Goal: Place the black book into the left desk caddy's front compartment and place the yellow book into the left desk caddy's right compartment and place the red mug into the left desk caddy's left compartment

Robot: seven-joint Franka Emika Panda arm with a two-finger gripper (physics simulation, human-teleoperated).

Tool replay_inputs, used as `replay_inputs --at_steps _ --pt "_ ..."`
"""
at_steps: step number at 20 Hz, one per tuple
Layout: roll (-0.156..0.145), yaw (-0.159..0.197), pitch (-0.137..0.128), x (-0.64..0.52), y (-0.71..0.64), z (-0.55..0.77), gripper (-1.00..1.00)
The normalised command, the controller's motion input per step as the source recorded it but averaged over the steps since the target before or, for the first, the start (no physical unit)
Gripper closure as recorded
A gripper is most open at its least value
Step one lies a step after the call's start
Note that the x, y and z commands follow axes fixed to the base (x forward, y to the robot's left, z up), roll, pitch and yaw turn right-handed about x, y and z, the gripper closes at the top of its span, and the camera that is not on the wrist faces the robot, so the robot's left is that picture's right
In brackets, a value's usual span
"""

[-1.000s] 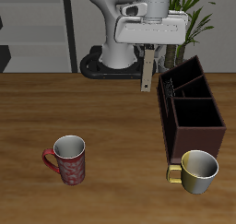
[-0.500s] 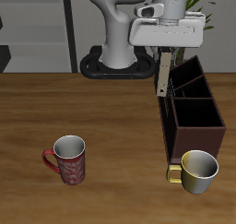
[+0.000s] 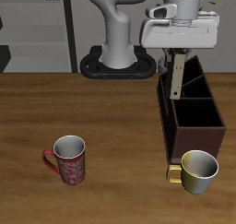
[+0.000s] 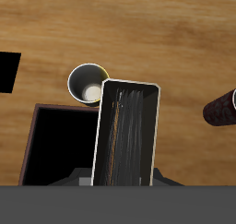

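Right, exterior view, swept left to right:

1. Lower left of frame: red mug [image 3: 69,160] stands upright on the table [image 3: 111,108], handle toward the left frame edge, well apart from everything else. The wrist view only catches its edge.
2. Upper right: gripper [image 3: 175,54] has its fingers pinched on the top end of the black book [image 3: 175,83].
3. The book hangs edge-on, slightly tilted and clear of the table. Its lower end overlaps the left desk caddy [image 3: 195,140] at its left wall in frame. I cannot tell which compartment it is over, or whether it touches the wall.
4. Right of frame: the caddy stands upright with its dividers visible. I cannot make out any contents.
5. Lower right: cream mug [image 3: 198,170] stands just beside the caddy's front wall.
6. The wrist view shows the book's [image 4: 126,134] dark face with a pale border, to the right of the cream mug [image 4: 88,83] and the dark caddy opening.
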Motion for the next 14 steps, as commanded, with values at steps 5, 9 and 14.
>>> replay_inputs --at_steps 5,9,14 --pt "0.034 -0.023 0.026 0.06 0.27 -0.08 1.0" --pt "0.058 0.002 0.02 0.06 0.42 -0.16 1.0" --pt "0.008 -0.017 0.02 0.06 0.21 -0.1 1.0"
